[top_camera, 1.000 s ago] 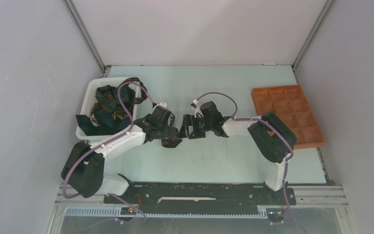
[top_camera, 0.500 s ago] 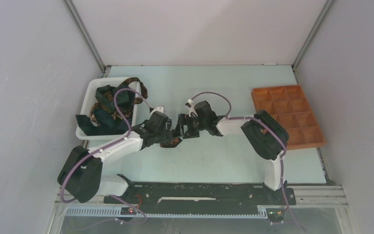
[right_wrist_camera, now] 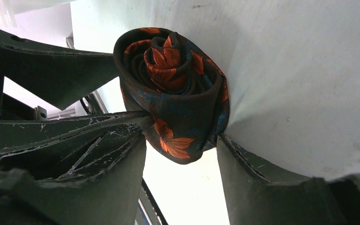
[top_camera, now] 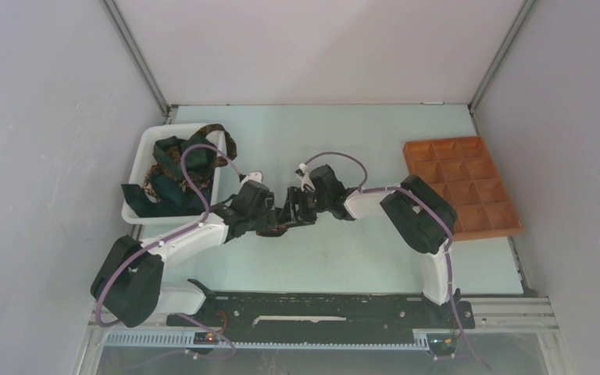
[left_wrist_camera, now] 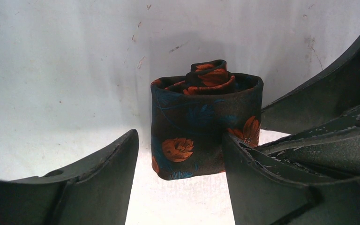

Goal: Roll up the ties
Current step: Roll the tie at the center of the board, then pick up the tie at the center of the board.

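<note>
The rolled tie (left_wrist_camera: 205, 123) is a tight, stubby coil of dark cloth with orange-red flowers. It is near the middle of the table (top_camera: 328, 129), slightly left of centre, between the two gripper tips. In the left wrist view its long axis runs up the picture, with the spiral end at the top and the curved side facing the camera. In the right wrist view the spiral end faces the lens and tilts up and left. Whether the coil rests on the table or is held just above it cannot be told.

The right gripper (right_wrist_camera: 182, 140) grasps the coil, with a finger pressed against each side of its lower part. The left gripper (left_wrist_camera: 180, 140) is spread around it. One of its fingers (left_wrist_camera: 262, 183) touches the cloth, and the other is a little apart from it with bright table showing in the gap.

From above, the two grippers meet nose to nose. The white bin (top_camera: 134, 209) is just beside the left arm and holds the other ties (top_camera: 173, 173) in a loose heap, one end draped over its near-left rim. The orange tray (top_camera: 494, 232) sits well apart at the right edge, beyond the right arm's elbow. Bare table runs from the grippers to the back wall, and a narrower strip of it lies between them and the base rail
</note>
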`<state>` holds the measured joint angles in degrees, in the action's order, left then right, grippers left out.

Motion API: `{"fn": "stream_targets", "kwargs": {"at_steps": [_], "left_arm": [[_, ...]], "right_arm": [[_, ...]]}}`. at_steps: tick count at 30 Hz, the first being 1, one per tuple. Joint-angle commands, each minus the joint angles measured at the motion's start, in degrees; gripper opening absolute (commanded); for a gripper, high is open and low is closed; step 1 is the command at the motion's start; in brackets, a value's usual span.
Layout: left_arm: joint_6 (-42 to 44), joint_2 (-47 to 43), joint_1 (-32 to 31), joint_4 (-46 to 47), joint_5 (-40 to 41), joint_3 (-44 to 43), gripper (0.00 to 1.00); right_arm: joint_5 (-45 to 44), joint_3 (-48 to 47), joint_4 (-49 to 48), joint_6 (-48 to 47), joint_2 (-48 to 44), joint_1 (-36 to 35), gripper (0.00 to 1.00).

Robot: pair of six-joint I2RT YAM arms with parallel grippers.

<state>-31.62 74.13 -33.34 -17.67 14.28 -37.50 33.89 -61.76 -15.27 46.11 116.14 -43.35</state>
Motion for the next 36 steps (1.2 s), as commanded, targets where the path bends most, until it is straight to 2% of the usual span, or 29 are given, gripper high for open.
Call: {"fn": "stream_targets", "kwargs": {"at_steps": [1,9,22,25,32,33,36], "left_arm": [[0.29,-0.03,0.30,-3.17,1.45,1.99,0.70],[0.32,0.29,0.30,-3.22,1.59,1.81,0.68],[-0.01,-0.44,0.30,-3.25,0.92,1.60,0.68],[-0.29,-2.32,0.34,-4.30,0.13,0.89,0.73],[-0.61,-11.67,0.32,-10.99,0.00,-2.56,0.89],[-0.64,-13.23,0.32,-12.15,0.12,-3.12,0.97],[-0.63,-18.22,0.29,-16.89,1.17,-4.54,1.00]], "right_arm": [[1.51,-1.34,-1.58,1.10,2.00,-0.75,0.58],[1.93,-1.35,-3.08,2.00,3.31,-0.31,0.46],[2.70,-1.35,-4.24,2.60,4.56,0.32,0.12],[3.04,-1.34,-4.33,2.74,4.36,0.54,0.01],[3.55,-2.64,-1.72,2.10,2.93,1.04,0.00],[3.55,-2.86,-1.22,1.99,2.50,1.06,0.00],[3.47,-3.29,0.33,1.57,0.94,1.23,0.00]]}}
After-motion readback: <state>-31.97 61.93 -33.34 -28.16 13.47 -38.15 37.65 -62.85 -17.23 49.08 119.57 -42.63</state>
